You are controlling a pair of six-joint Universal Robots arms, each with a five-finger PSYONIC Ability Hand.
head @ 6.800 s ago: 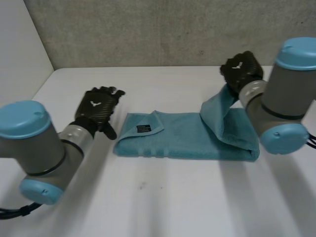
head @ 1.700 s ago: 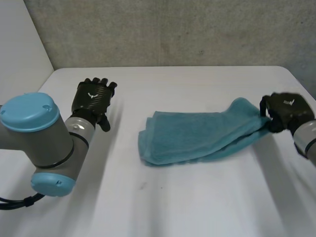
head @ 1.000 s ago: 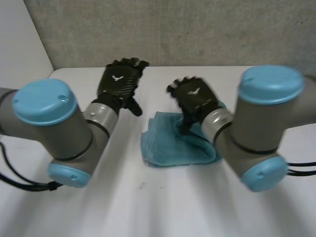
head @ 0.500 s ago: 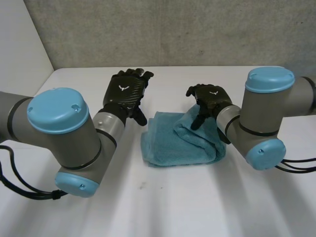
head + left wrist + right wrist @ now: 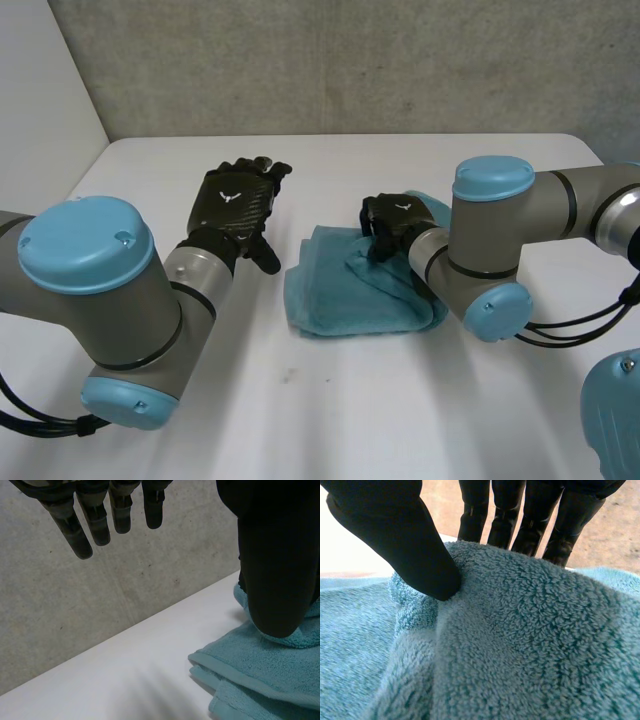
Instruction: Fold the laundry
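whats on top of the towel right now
The right hand rests on the folded teal towel, its thumb and fingers pinching a raised fold. The towel's layers beneath that fold are covered. The left hand is open beside it.

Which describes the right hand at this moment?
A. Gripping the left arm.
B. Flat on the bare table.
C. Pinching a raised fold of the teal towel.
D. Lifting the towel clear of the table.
C: the right hand has its thumb on one side of a ridge of the teal towel and its fingers on the other, while the towel lies on the white table.
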